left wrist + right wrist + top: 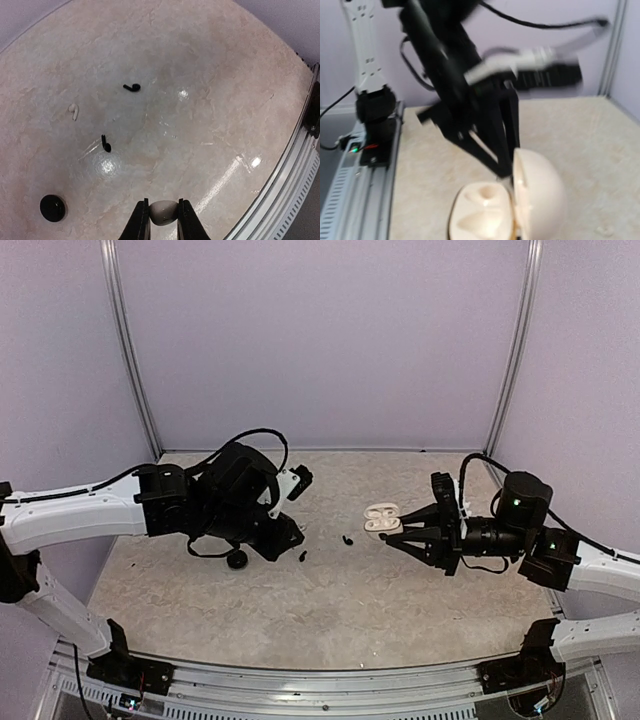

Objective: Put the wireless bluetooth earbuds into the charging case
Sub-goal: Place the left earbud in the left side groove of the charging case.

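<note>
My left gripper is shut on a white earbud and holds it above the table; in the top view it is left of centre. Two black earbuds and another white earbud lie loose on the table. The black ones also show in the top view. The white charging case is open at centre right, its two sockets empty and its lid upright. My right gripper holds the case above the table; its fingers do not show in the right wrist view.
A small round black object lies on the table under my left arm and also shows in the left wrist view. The metal rail runs along the table's near edge. Purple walls close off the back and sides.
</note>
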Tool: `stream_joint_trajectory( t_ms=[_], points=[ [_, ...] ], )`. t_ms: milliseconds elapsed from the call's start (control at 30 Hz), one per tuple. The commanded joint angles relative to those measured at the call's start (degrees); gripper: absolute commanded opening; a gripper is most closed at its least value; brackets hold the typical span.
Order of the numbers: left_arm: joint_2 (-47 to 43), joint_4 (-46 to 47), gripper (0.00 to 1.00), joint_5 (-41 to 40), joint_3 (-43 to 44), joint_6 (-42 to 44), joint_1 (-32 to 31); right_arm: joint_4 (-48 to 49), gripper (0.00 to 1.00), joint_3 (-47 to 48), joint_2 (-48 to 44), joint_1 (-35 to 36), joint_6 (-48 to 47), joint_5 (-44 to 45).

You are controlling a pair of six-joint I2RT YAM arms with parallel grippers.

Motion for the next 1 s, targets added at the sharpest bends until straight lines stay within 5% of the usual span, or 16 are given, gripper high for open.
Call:
stream_joint_trajectory(
  t_ms=[0, 433, 967],
  points=[
    [-8.99, 16.45, 0.1, -1.97, -3.4, 1.84, -1.28, 8.38, 0.0, -1.86, -1.33, 0.57, -3.29, 3.09],
    [-20.24, 45.09, 0.11, 0.73, -14.03, 10.68, -7.79, 21.16, 0.0, -4.05, 2.62, 3.1, -6.01, 2.93],
    [-12.26, 50.55, 0.1, 0.27, -10.38, 16.92, -12.24, 22.26, 0.0, -0.84, 7.37, 4.36, 0.81, 4.38]
  ],
)
